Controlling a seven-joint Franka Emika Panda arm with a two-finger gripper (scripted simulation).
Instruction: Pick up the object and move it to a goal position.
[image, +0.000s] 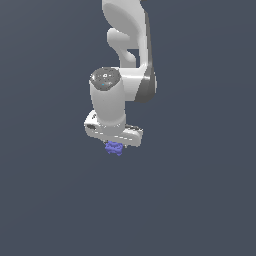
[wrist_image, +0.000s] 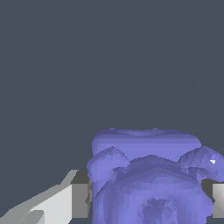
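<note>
The object is a small blue-purple knobbly block (image: 114, 148). In the exterior view it shows just under the white gripper (image: 116, 145), mostly hidden by the hand above it. In the wrist view the block (wrist_image: 148, 175) fills the space between the two fingers, with its round raised feature facing the camera. One grey finger pad (wrist_image: 80, 199) presses one side and the other finger (wrist_image: 217, 199) touches the opposite side. The gripper is shut on the block.
The white arm (image: 131, 55) reaches down from the top of the exterior view. A plain dark grey surface (image: 200, 200) lies all around. No other object shows.
</note>
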